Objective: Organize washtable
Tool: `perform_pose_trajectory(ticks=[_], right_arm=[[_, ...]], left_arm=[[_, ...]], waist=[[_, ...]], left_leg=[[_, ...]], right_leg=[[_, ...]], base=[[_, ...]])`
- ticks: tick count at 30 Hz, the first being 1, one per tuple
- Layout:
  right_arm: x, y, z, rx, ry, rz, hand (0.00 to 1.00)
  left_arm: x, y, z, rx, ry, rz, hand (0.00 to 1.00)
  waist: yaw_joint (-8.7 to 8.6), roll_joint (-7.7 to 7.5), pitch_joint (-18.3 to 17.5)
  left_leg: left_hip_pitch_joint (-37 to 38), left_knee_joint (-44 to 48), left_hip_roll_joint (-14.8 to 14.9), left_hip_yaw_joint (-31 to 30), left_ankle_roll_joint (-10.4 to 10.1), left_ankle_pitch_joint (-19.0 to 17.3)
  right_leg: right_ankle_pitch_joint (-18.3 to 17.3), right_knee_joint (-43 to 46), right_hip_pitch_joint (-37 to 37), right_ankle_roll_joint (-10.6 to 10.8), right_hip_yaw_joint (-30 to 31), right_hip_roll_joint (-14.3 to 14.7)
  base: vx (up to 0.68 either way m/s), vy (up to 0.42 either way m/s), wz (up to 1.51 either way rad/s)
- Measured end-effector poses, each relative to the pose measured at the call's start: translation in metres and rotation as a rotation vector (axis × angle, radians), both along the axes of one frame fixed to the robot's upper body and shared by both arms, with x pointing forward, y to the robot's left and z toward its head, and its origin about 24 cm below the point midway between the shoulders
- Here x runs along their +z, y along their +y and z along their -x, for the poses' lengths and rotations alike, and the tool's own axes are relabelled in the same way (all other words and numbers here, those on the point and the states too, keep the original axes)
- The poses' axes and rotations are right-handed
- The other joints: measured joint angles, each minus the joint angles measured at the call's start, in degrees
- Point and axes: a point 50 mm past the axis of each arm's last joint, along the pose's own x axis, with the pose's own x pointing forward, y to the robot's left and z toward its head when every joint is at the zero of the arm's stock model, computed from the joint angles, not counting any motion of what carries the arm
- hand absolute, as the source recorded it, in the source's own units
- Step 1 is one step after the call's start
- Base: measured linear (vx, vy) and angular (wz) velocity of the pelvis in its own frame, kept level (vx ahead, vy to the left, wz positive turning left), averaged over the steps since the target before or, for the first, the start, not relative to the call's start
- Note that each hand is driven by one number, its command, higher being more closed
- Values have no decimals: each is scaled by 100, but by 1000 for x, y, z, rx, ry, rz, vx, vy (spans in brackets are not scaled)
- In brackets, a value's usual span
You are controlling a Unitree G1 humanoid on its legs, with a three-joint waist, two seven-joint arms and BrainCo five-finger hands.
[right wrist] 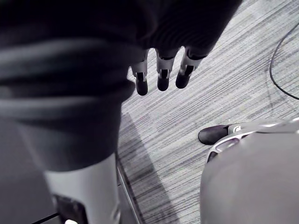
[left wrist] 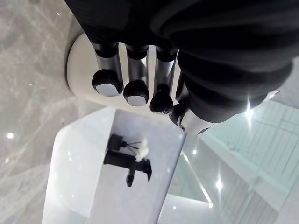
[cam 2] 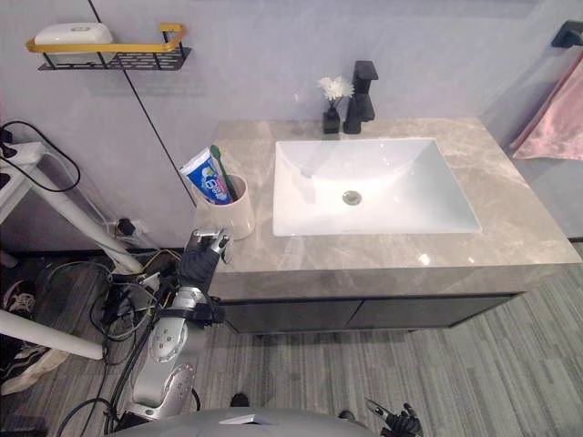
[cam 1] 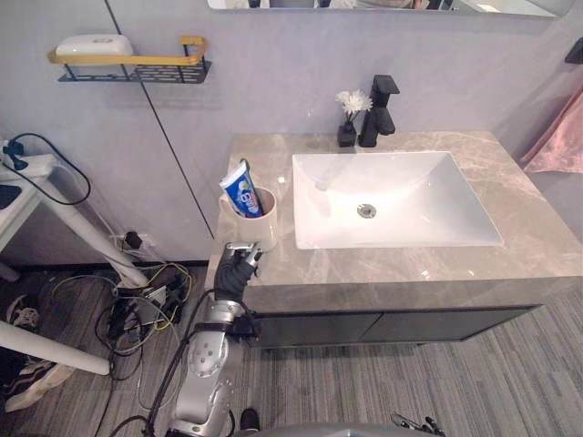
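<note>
Your cup (cam 1: 258, 217) stands upright on the left end of the counter (cam 1: 410, 264), near the front-left corner and just beside the left rim of the sink (cam 1: 392, 196). It holds a blue and white toothpaste tube (cam 1: 240, 191), which leans out toward the left, and a green toothbrush (cam 2: 221, 168). Your left hand (cam 1: 239, 267) is at the counter's front edge, directly in front of the cup. Its fingers (left wrist: 108, 81) are curled and reach toward the cup's white wall. They grip nothing, and you cannot tell from these views whether the tips touch the cup. At the back edge of the counter, behind the sink, a black faucet (cam 1: 381, 109) stands with a small dark vase (cam 1: 347, 133) holding a white flower just to its left. On the wall above and to the left of the counter, a shelf (cam 1: 137, 66) with a yellow rail carries a white soap box (cam 1: 94, 44). A pink towel (cam 1: 557, 141) hangs past the counter's right end. Your right hand (right wrist: 161, 74) hangs low over the grey striped floor (right wrist: 224, 70), fingers straight and empty.
</note>
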Motion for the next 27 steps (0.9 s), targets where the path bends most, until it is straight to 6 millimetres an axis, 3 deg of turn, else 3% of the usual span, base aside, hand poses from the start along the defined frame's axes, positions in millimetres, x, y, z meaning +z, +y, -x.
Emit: perform_pose_trajectory(ticks=[20, 27], right_arm=[[1, 0, -5, 1, -12, 1, 0], [1, 1, -6, 1, -17, -1, 0]], left_arm=[[-15, -2, -8, 0, 71, -22, 100], [-16, 7, -14, 62, 82, -24, 100]], waist=[[-34, -5, 6], [-142, -6, 8]], left_leg=[[9, 1, 19, 292, -13, -59], [2, 0, 25, 349, -12, -81]], right_leg=[[46, -3, -175, -5, 294, -1], [48, -4, -215, -7, 343, 1]], base=[[4, 1, -7], [5, -1, -3]])
